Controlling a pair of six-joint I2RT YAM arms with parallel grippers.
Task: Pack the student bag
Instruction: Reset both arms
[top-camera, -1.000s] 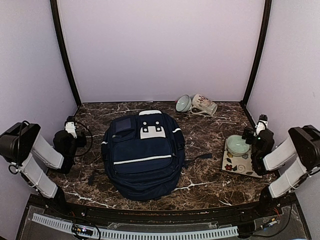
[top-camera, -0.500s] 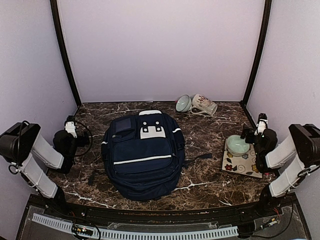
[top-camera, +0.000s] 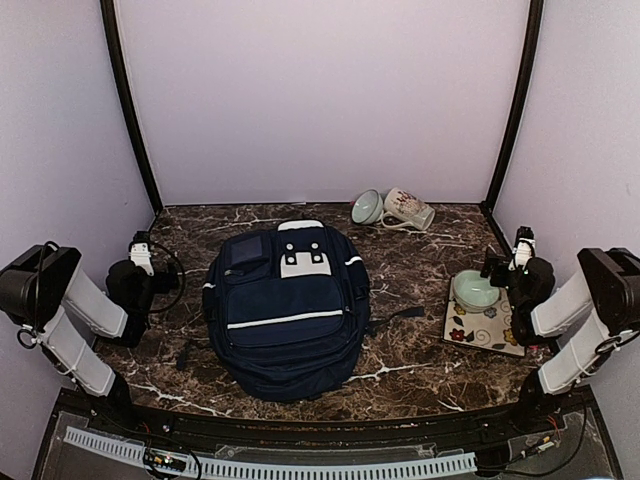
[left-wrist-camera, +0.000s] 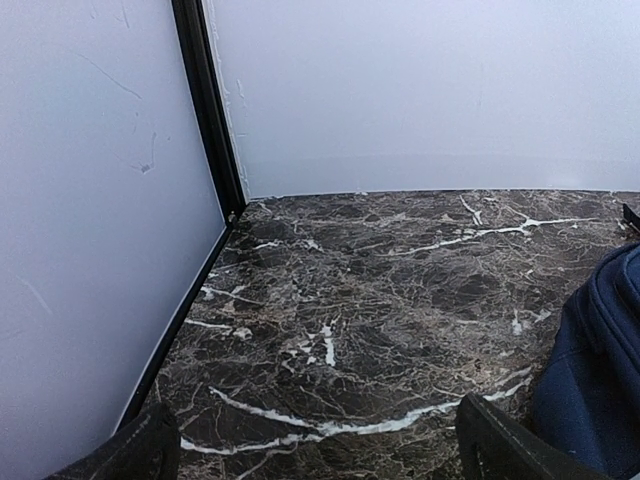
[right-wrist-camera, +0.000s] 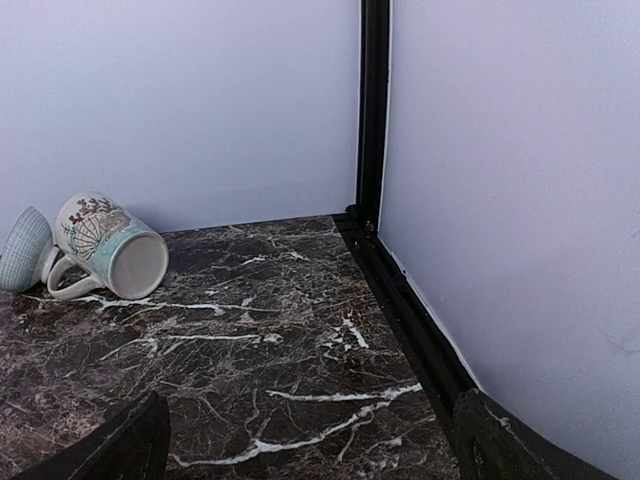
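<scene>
Navy-blue cloth makes up the student bag (top-camera: 287, 310). It lies flat, front side up, in the middle of the table (top-camera: 415, 265), between our two arms. We think it is soft and floppy and will sag when lifted. The top edge by the white patch may be the best place to grab, though it is hard to see. The left pincer (left-wrist-camera: 320, 450) and right pincer (right-wrist-camera: 315, 445) stand wide apart, holding nothing.
</scene>
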